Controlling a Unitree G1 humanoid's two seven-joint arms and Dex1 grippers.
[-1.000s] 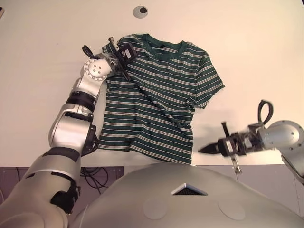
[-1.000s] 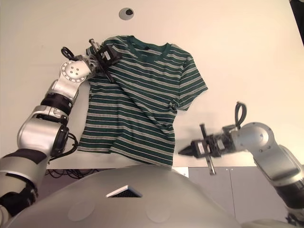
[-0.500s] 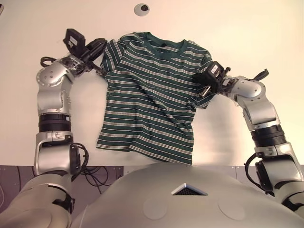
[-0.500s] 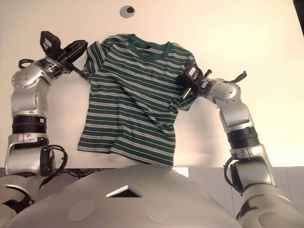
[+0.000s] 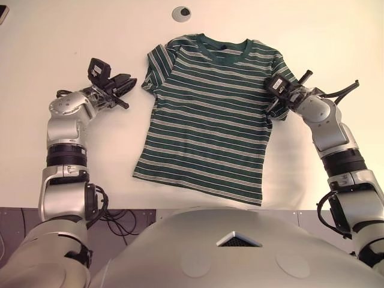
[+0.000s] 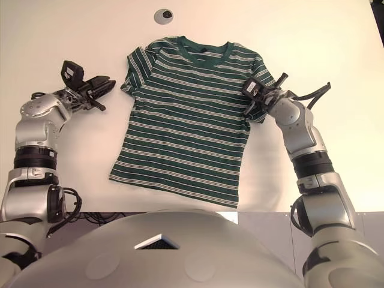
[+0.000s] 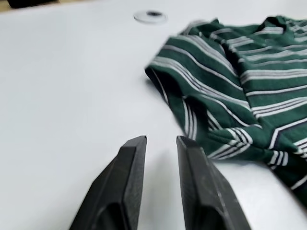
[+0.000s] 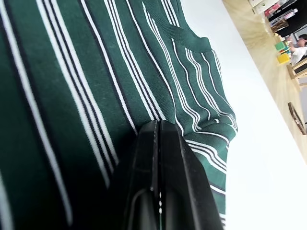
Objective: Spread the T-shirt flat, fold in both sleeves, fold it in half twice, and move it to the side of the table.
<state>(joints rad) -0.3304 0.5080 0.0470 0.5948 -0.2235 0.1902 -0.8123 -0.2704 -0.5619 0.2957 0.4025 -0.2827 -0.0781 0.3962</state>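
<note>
My released left fingers (image 7: pixel 128 167) sit just left of the shirt's (image 5: pixel 210 126) left sleeve (image 5: pixel 157 67); my right fingers (image 8: pixel 144 163) are clenched on its right sleeve (image 5: pixel 282 66).

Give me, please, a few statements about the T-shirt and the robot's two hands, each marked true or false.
1. The T-shirt lies spread on the table, not yet folded in half. True.
2. The left hand grips the left sleeve. False: it is open over bare table, beside that sleeve and apart from it.
3. The right hand is shut at the right sleeve. True.
4. The collar points toward the robot. False: the collar is on the far side and the hem is nearest the robot.
5. The round table insert is covered by the shirt. False: it sits beyond the collar, uncovered.
</note>
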